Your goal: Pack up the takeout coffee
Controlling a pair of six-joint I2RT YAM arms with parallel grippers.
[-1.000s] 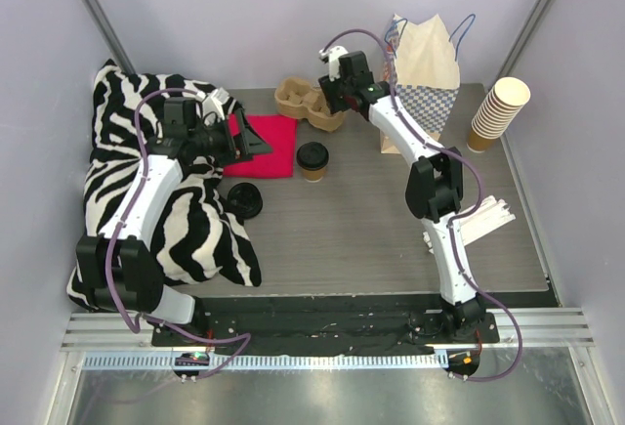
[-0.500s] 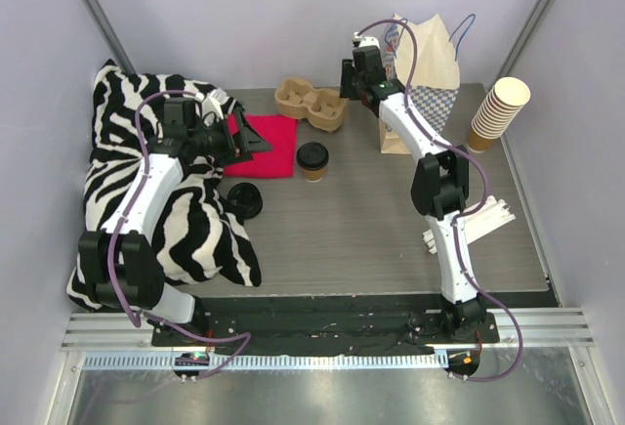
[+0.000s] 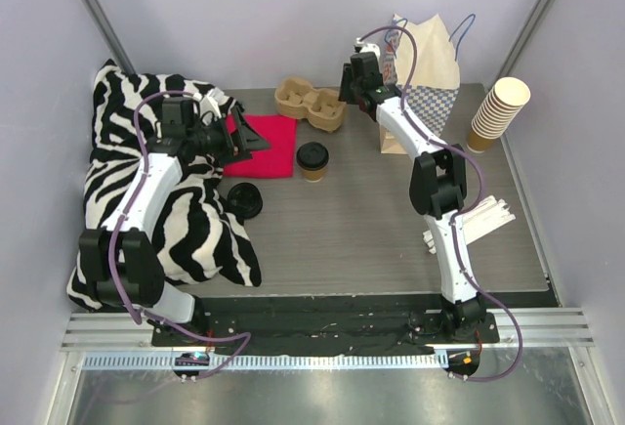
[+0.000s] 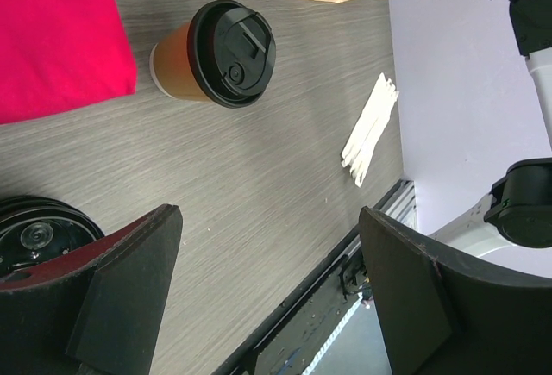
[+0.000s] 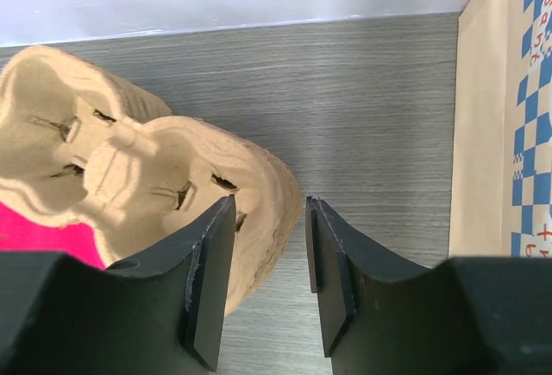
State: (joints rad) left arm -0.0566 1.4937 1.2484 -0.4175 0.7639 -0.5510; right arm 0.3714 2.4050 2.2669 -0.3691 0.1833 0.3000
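We've swung the right gripper [image 5: 269,211] over to the cup carrier's [image 3: 311,103] right edge, fingers slightly apart. Left gripper [image 4: 269,220] gapes empty near the takeout coffee [image 4: 220,52].

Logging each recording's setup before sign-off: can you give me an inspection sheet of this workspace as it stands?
Surface: grey wood-grain table, no spills seen.
Job's things: takeout coffee upright, lid on, just right of the red cloth.
Clutter: pulp cup carrier and paper bag at the back; stack of cups far right; loose black lid; white sticks; zebra cloth.
Grippers: left gripper wide open, empty, at the red cloth's left edge; right gripper jaws apart, clamping nothing, over the carrier's end.
Cables: purple cables along both arms, no snag seen.
Surroundings: pale walls, metal rail at the near edge.
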